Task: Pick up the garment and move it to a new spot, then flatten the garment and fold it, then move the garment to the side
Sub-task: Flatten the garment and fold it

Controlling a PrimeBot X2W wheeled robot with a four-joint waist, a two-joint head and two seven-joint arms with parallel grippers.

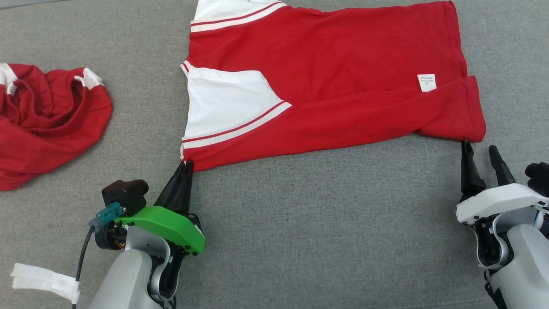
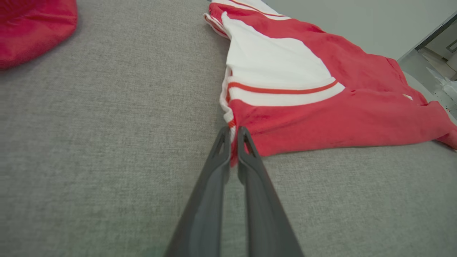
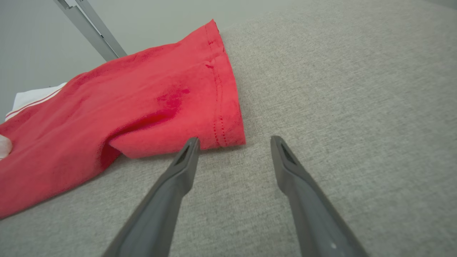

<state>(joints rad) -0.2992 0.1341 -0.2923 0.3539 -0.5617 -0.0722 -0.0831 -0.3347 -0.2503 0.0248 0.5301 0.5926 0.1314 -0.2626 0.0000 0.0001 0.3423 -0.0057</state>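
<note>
grey fabric surface (image 1: 300,240) (pale wall (image 3: 150,21) behind) under red garment (image 1: 343,64).

I see a red shirt (image 1: 343,56) with white panels edged in thin red stripes and a white label (image 1: 426,82), a second red garment (image 1: 43,128) with white trim, a grey woven counter (image 1: 300,236), and dark-fingered claws: my left claw (image 1: 187,165) on a green mount (image 1: 167,225), my right claw (image 1: 479,148) on a white mount (image 1: 497,199).

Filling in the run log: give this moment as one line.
left gripper: shut on shirt corner | right gripper: open, at hem corner | shirt: spread out
</note>
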